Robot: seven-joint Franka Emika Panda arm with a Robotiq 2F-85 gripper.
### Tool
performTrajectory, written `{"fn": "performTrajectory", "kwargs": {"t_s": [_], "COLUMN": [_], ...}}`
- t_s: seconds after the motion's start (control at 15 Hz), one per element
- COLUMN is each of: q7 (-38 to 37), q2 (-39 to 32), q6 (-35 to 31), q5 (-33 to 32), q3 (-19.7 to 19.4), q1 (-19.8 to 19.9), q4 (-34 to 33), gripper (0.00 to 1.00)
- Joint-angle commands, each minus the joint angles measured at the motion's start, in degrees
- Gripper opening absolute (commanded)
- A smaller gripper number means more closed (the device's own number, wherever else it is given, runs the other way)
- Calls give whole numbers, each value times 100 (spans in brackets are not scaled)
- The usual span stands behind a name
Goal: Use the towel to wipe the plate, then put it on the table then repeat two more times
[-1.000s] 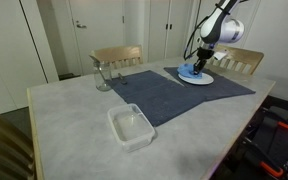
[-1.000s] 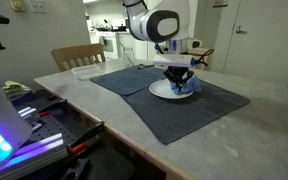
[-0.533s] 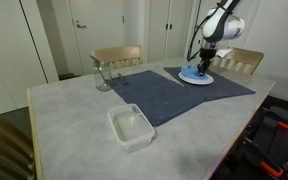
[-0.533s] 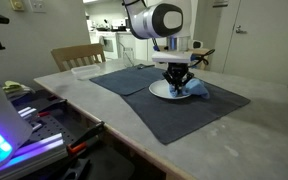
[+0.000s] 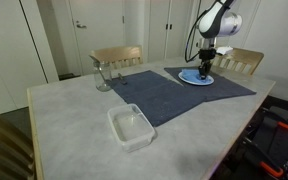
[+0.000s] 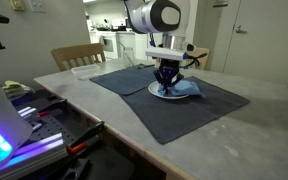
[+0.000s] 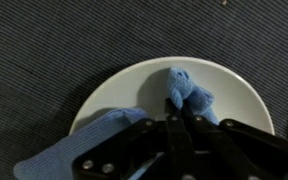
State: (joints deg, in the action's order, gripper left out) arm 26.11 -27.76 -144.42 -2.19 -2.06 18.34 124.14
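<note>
On the far side of the dark blue mat (image 5: 164, 95), the white plate (image 7: 124, 90) lies flat with the blue towel (image 7: 189, 95) on top of it. In the wrist view the towel is drawn up into a small peak near the middle of the plate, while a looser fold spreads toward the plate's near-left rim and hangs over it onto the mat. The tool (image 7: 179, 122) stands straight above that peak. Its dark fingers converge to a narrow gap with the cloth bunched between them, so it appears to be pinching the towel, though the tool's own body hides the tips and the contact cannot be seen clearly. In an exterior view the tool (image 6: 166, 78) points down at the plate (image 6: 156, 92), with the towel (image 6: 187, 88) trailing to one side of it across the plate. The mat lies on a pale, marbled surface (image 5: 74, 120). A clear plastic container (image 5: 131, 127) sits on the bare surface just off the mat's near corner, well apart from the plate. A glass jug (image 5: 102, 73) stands upright beside the mat's far corner. Two wooden chairs are pushed up to the far edge, one (image 5: 117, 56) behind the jug and one (image 5: 242, 61) behind the plate.
</note>
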Motion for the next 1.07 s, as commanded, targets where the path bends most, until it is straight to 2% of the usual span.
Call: {"fn": "performTrajectory", "kwargs": {"t_s": [0.0, 0.27, 0.67, 1.0], "q7": [428, 750, 941, 1391], "q2": [-69, 55, 429, 816], "q6": [46, 107, 611, 1004], "q5": [463, 823, 682, 739], "q3": [316, 525, 694, 849], "q1": [129, 120, -194, -510], "q4": [102, 54, -69, -84], "gripper": [1, 1, 1, 1]}}
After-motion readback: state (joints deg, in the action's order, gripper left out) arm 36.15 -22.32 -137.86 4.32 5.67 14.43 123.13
